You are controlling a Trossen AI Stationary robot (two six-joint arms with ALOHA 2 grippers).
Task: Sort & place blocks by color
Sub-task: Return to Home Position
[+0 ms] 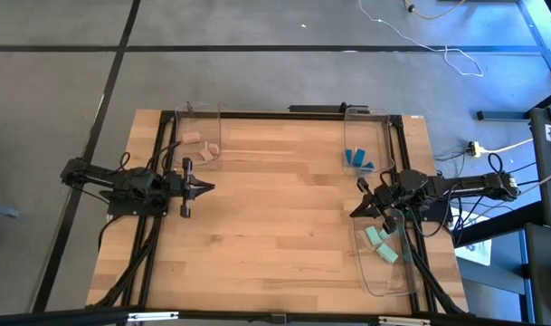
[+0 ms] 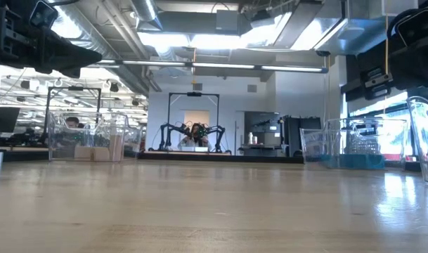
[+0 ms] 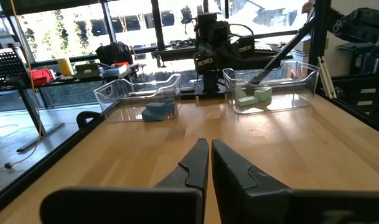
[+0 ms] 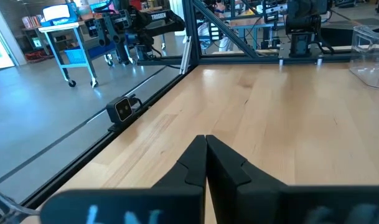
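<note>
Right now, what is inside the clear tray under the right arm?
Mint green blocks lie in that tray, at least two showing. The right arm covers one end, so anything there is hidden.

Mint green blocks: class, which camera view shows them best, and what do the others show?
The high view: it looks straight down on the mint green blocks in their clear tray. The left wrist view shows one clump through the tray wall. The low and right wrist views show none.
</note>
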